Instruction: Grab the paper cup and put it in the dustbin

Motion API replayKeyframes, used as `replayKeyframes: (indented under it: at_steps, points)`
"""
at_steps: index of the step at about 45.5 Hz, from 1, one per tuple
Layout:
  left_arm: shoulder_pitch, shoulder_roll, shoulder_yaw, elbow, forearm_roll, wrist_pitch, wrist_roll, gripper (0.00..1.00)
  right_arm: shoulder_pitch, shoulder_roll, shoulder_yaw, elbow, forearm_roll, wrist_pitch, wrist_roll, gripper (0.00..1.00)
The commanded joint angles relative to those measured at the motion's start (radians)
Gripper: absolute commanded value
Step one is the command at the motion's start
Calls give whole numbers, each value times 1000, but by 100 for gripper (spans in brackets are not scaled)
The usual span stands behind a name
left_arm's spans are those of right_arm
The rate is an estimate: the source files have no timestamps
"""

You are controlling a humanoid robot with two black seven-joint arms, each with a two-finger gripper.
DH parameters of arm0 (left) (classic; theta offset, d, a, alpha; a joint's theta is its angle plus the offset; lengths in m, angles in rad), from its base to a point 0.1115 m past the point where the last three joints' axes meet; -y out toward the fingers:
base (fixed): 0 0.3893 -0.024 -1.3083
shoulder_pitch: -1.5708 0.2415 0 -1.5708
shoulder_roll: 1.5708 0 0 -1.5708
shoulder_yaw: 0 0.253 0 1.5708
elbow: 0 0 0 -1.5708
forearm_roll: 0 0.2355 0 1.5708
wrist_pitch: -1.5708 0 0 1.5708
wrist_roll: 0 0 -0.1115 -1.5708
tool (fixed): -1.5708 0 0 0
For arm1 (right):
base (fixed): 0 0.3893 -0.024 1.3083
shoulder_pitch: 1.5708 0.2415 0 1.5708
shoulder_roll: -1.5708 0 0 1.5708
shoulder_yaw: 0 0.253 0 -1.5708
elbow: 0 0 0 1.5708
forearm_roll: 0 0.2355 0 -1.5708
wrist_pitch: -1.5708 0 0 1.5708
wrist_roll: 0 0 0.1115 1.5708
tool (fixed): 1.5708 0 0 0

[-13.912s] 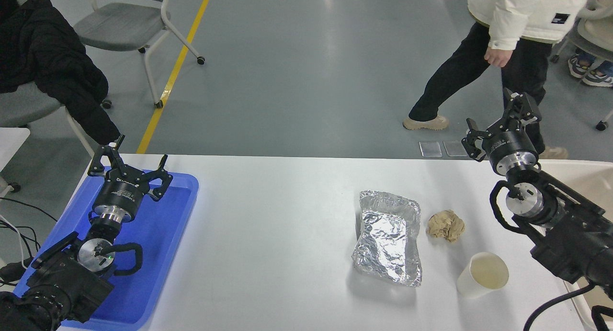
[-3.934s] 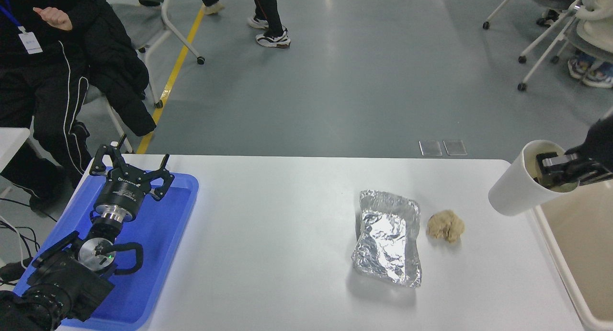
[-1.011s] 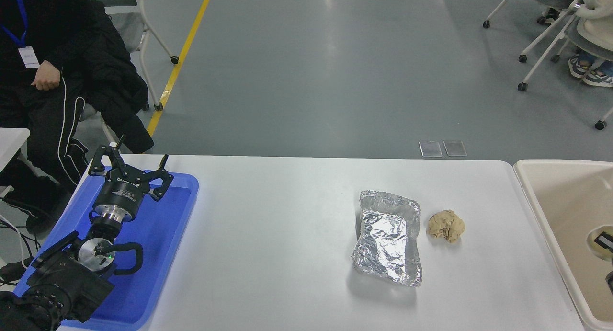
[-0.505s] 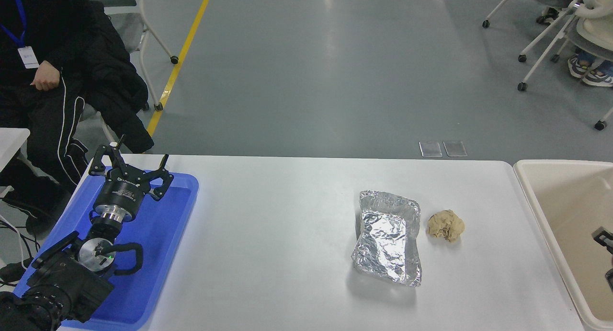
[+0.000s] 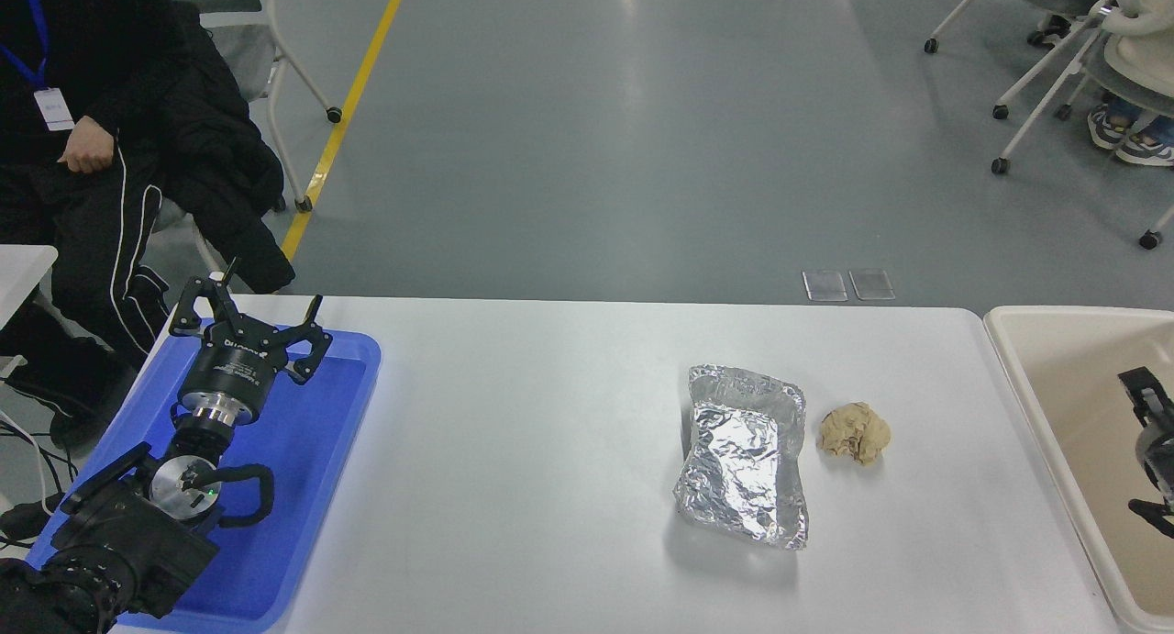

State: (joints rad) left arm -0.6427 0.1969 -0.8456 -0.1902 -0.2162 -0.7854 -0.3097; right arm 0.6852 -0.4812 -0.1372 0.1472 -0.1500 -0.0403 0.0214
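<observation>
The cream-beige dustbin (image 5: 1027, 386) stands at the table's right end, cut off by the picture's edge. My right gripper (image 5: 1146, 446) reaches in from the right edge above the inside of the dustbin. Its fingers (image 5: 1135, 383) are spread apart with nothing between them. The paper cup does not show anywhere in this view. My left gripper (image 5: 248, 317) is parked open over the blue tray at the lower left.
A crinkled silver foil tray (image 5: 745, 452) and a crumpled tan paper ball (image 5: 854, 432) lie right of the table's middle. A blue tray (image 5: 312, 487) lies at the left. A seated person in black (image 5: 83, 148) is at the far left, and chairs stand at the far right.
The right gripper carried the cup over the dustbin, lowered into it, and now rises further into view with its fingers spread and empty. The left arm has not moved.
</observation>
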Motion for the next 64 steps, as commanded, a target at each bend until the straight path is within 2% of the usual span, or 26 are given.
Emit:
replayKeyframes:
  at_steps: [1,8,18,25,31,37,42,48,53,57,64]
  points:
    - [0,1,0,0,1,0,1,100,120,-217,-93,375,-180,-7,26,100]
    - [-2,-1,0,-2,3,0,4,100,240,-313,-189,564,-324,-4,17,100]
    - [-2,-1,0,-2,3,0,4,100,581,-519,-519,931,-454,39,15,100]
    - [-2,-1,0,-2,3,0,4,100,929,-634,-738,1202,-548,155,9,100]
    - [-2,-1,0,0,3,0,6,100,1206,-643,-907,1344,-559,266,3,100]
    - [-2,-1,0,-2,3,0,6,100,1457,-591,-1077,1436,-546,342,3,100]
    - [-2,-1,0,-2,3,0,6,100,1638,-478,-1223,1476,-510,395,8,100]
    - [-2,-1,0,-2,3,0,6,100,1766,-265,-1328,1482,-278,441,11,100]
    - [-2,-1,0,-2,3,0,6,100,1850,-113,-1352,1482,-109,571,9,100]
    - [-2,-1,0,-2,3,0,4,100,1899,-79,-1325,1499,-69,668,6,100]
    - [-2,-1,0,-2,3,0,4,100,1907,-77,-1271,1516,-72,686,3,100]
